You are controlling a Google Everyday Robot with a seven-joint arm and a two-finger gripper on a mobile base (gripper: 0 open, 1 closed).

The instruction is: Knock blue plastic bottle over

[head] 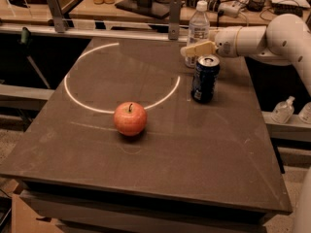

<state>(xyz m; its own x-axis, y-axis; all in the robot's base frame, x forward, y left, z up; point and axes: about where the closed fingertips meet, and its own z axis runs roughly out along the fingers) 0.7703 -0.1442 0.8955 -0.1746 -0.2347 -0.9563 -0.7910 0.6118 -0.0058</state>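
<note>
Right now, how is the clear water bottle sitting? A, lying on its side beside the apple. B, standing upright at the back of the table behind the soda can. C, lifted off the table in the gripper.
B: the blue plastic bottle stands upright, cap on top, behind the soda can. The gripper reaches in from the right across its lower part.

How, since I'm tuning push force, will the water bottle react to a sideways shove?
Tall and narrow, the bottle would probably tip rather than slide. Its round body may then roll. The gripper is level with its lower half, so a push there might slide it first.
</note>
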